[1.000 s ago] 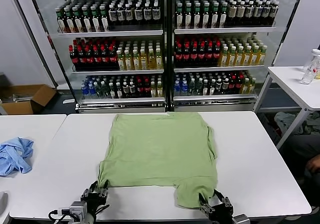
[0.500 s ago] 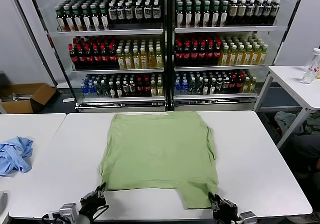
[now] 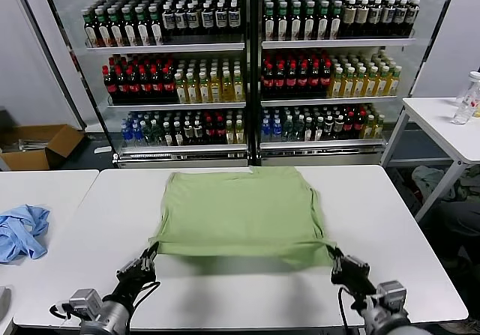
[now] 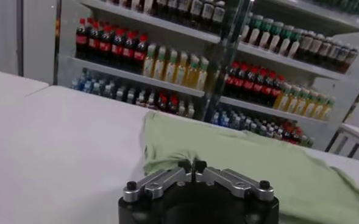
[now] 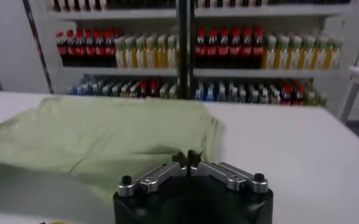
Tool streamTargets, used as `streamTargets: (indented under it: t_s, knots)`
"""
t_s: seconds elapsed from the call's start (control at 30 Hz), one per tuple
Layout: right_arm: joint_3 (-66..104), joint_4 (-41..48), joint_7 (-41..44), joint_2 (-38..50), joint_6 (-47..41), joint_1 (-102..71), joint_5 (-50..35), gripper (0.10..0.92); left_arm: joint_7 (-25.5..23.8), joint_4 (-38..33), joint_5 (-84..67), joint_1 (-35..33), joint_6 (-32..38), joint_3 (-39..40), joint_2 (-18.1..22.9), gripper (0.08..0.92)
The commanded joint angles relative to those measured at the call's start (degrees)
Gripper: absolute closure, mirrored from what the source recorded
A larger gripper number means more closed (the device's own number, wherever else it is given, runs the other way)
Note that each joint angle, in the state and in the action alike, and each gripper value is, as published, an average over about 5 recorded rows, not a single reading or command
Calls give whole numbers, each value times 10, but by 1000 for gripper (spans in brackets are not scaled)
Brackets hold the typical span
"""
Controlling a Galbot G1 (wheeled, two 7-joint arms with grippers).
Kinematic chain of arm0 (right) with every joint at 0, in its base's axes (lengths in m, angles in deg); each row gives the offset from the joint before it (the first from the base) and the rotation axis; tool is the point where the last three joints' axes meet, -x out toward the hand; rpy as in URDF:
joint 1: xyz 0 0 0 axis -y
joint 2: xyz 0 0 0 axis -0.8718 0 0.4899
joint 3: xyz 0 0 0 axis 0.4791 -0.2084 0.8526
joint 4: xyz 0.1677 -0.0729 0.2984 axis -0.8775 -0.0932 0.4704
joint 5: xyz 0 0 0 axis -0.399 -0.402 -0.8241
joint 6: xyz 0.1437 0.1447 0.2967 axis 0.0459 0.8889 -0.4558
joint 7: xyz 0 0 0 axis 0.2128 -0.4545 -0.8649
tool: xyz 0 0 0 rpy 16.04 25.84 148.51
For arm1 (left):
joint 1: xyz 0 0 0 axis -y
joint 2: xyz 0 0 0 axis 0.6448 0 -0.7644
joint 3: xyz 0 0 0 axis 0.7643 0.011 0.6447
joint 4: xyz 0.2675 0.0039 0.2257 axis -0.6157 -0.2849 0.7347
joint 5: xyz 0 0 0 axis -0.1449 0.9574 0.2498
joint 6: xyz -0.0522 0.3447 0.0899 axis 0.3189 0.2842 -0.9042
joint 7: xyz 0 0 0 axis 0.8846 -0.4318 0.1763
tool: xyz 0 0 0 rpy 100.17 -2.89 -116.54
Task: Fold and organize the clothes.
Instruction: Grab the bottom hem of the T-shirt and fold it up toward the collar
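Your left pincer (image 3: 150,254) and right pincer (image 3: 333,255) each stay clamped on the shirt (image 3: 241,211), now lifting its near hem off the table (image 3: 390,222) toward 12 o'clock.

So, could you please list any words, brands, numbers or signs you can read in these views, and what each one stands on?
None can be read.
Bottles in the cooler: labels too small and blurred to read.
Green shirt: only plain fabric shows, no print or text in view.
Cardboard box: no legible marking.
Left gripper and right gripper, each with jaws shut on a near corner of the shirt: no lettering visible.
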Motion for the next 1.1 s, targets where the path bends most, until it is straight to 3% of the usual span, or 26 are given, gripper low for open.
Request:
streamTargets:
  t_s: [0.03,0.3,0.5,0.67,0.77,1.1]
  knots:
    - [-65,88,1,3,11,128,24,920,0,135,-26,144,19,37,-60,913]
    - [-117,163,11,-18,15,188,90,920,3,232,11,216,30,79,-55,913]
    - [-143,180,14,-37,-11,202,144,884,10,262,63,240,40,94,-36,913]
    - [-144,175,12,-41,-14,201,143,742,11,226,70,217,41,86,-29,912]
    - [-133,168,16,-40,-19,189,150,656,15,200,72,195,42,78,-29,871]
    - [-95,186,4,-68,-95,168,131,370,29,247,89,199,26,75,-34,587]
